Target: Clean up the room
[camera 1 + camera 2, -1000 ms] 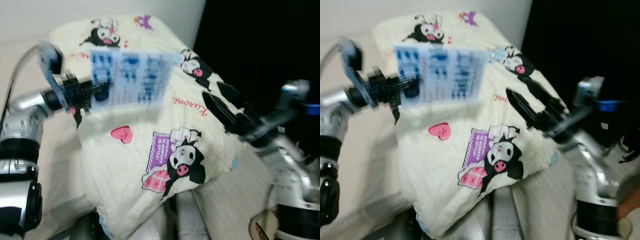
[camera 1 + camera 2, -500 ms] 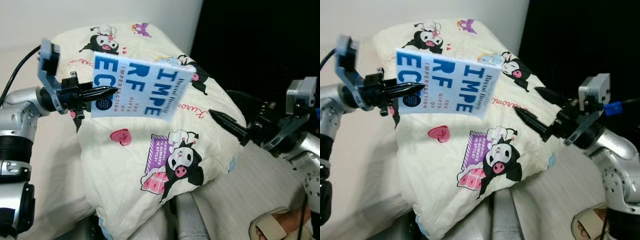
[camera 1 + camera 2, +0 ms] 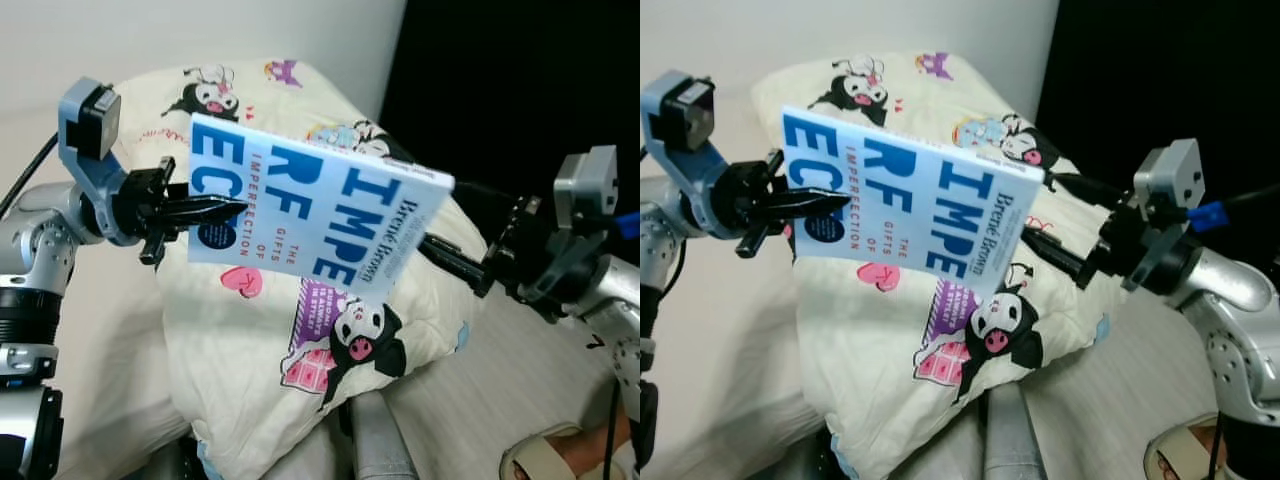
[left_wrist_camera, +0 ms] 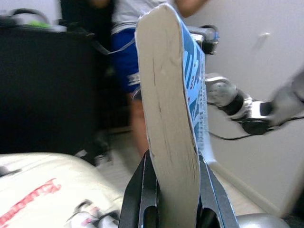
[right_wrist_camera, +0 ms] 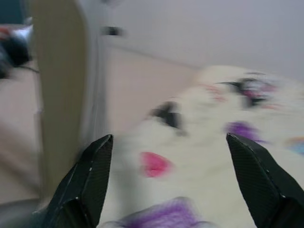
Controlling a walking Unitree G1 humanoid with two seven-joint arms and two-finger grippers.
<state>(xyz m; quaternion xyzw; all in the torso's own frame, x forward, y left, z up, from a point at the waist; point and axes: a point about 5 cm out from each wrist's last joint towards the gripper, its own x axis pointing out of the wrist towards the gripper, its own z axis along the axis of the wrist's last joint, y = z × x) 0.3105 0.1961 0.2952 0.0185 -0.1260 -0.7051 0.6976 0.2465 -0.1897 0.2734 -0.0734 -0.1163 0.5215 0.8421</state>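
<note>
So the left gripper (image 3: 215, 210) is clamped on one short end of the blue book (image 3: 310, 222) — the left wrist view shows the page edge wedged right between the two black fingers (image 4: 137, 190). The book is held up in the air over the cartoon-print pillow (image 3: 300, 400), not resting on it, cover facing the head camera, with its long axis running from the left gripper across toward the robot's right and dipping a bit at the far end. The right gripper (image 3: 1055, 240) is on that free end with its fingers spread wide and nothing in them. One finger pokes out above the book's far corner, the other sits lower beside it, and the right wrist view has the book's edge just next to one fingertip (image 5: 88, 178) — though that view is blurry, so I can't tell if it's touching. Looks to me like a handover or a two-handed steadying is what's coming, and it all turns on the free short end pointing straight at the open right gripper. A person's sandalled foot (image 3: 560, 465) sits on the floor near the right arm.
</note>
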